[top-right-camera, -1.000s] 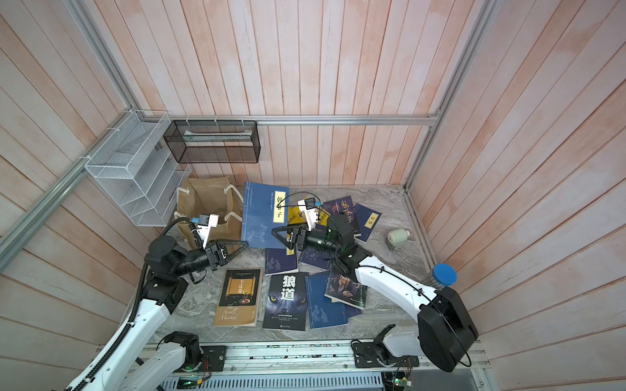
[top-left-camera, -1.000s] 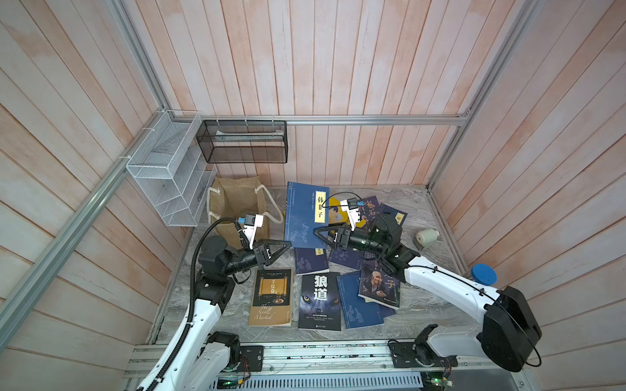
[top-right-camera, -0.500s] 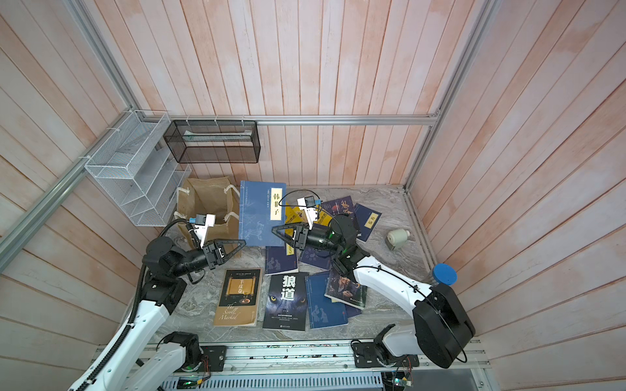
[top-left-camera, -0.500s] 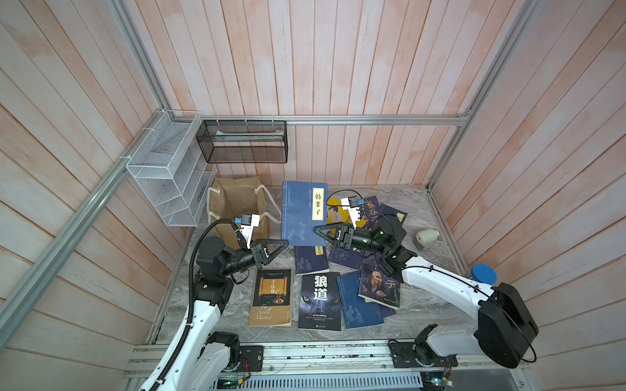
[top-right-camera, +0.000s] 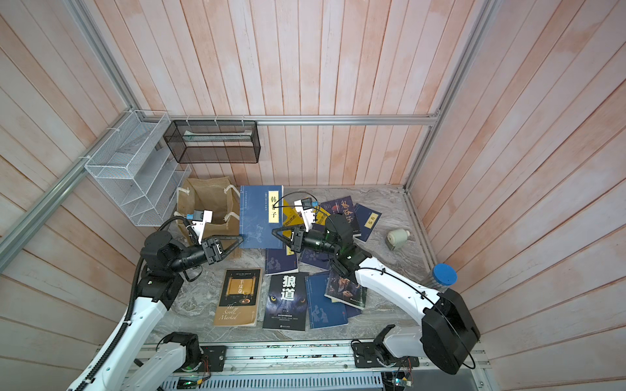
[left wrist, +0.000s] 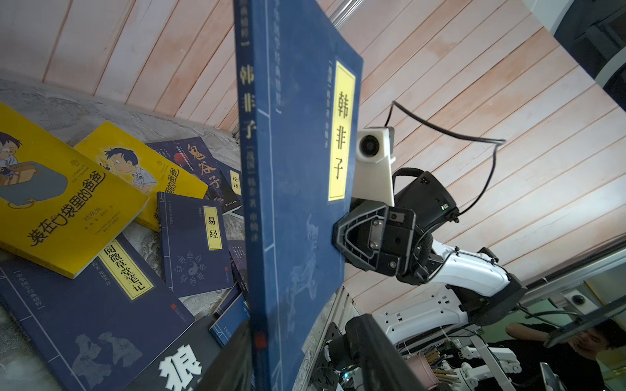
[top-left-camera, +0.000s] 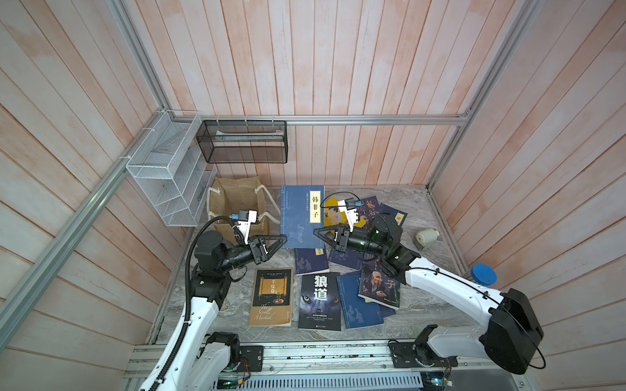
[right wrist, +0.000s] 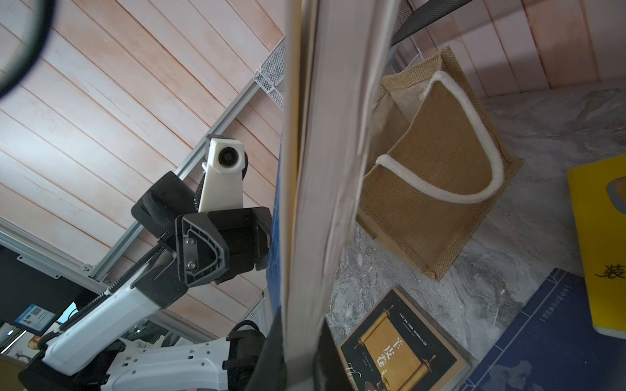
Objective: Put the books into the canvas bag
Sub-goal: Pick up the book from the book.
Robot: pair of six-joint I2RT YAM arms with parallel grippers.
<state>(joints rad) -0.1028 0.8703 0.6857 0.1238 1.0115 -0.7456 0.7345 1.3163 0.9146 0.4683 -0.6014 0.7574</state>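
Note:
A large navy book (top-left-camera: 301,216) (top-right-camera: 259,216) with a yellow title label stands upright in mid-air beside the canvas bag (top-left-camera: 237,199) (top-right-camera: 210,199). My right gripper (top-left-camera: 316,232) (right wrist: 299,335) is shut on its page edge. My left gripper (top-left-camera: 283,241) (left wrist: 303,325) is open, its jaws apart around the spine (left wrist: 257,237), which lies against one of them. Other books lie flat on the table: a tan scroll cover (top-left-camera: 271,298), a black wolf-eye cover (top-left-camera: 320,301), a portrait cover (top-left-camera: 379,287), yellow cartoon covers (left wrist: 61,203) and several navy ones.
A white wire rack (top-left-camera: 166,176) and a black mesh basket (top-left-camera: 244,142) hang on the walls above the bag. A small white roll (top-left-camera: 426,237) and a blue-lidded jar (top-left-camera: 484,274) sit at the right side of the marble table (top-left-camera: 423,304).
The right gripper has closed on the navy book's page edge. The left gripper, shut on the spine side before, has opened. The book has swung more upright.

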